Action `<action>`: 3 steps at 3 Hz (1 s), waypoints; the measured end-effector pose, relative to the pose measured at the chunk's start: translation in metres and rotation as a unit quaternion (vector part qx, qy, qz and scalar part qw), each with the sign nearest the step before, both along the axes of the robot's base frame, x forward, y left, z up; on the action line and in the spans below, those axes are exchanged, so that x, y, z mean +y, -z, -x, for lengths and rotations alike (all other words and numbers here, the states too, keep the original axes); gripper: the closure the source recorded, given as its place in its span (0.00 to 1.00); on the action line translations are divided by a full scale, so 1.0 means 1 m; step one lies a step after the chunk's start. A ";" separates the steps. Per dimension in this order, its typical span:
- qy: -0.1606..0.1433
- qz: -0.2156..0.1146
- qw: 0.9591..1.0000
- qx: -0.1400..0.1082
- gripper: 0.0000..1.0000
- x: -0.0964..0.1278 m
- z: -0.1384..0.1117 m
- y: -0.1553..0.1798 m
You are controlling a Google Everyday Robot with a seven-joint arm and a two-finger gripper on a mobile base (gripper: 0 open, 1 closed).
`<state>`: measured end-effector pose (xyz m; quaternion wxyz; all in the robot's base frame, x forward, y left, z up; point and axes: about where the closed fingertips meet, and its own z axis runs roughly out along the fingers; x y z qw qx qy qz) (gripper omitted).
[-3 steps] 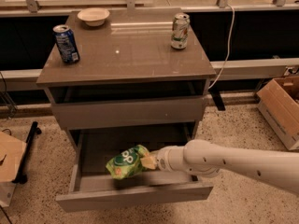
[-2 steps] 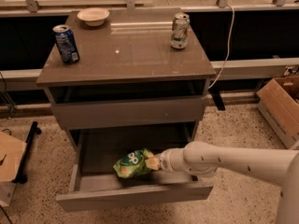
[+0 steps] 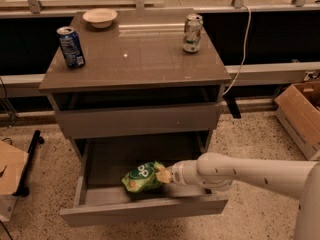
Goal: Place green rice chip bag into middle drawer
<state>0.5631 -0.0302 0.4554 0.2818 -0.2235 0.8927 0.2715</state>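
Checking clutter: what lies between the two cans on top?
Only bare cabinet top, camera view; the claw is down in the drawer at the bag.

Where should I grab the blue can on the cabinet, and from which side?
Grip the blue can round its middle, from the front: it stands upright near the left edge. The gripper is in the open drawer, at the green bag.

gripper (image 3: 166, 175) in middle drawer (image 3: 145, 212), left side free

Crinkled green rice chip bag (image 3: 142, 177), white lettering, lies sideways inside pulled-out grey middle drawer (image 3: 145, 211); gripper (image 3: 166, 175) releases its right end.
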 end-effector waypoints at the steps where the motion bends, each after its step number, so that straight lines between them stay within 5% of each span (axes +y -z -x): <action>1: -0.001 0.000 1.000 0.001 0.37 0.002 0.000 0.001; 3: -0.004 -0.001 1.000 0.002 0.00 0.005 0.001 0.002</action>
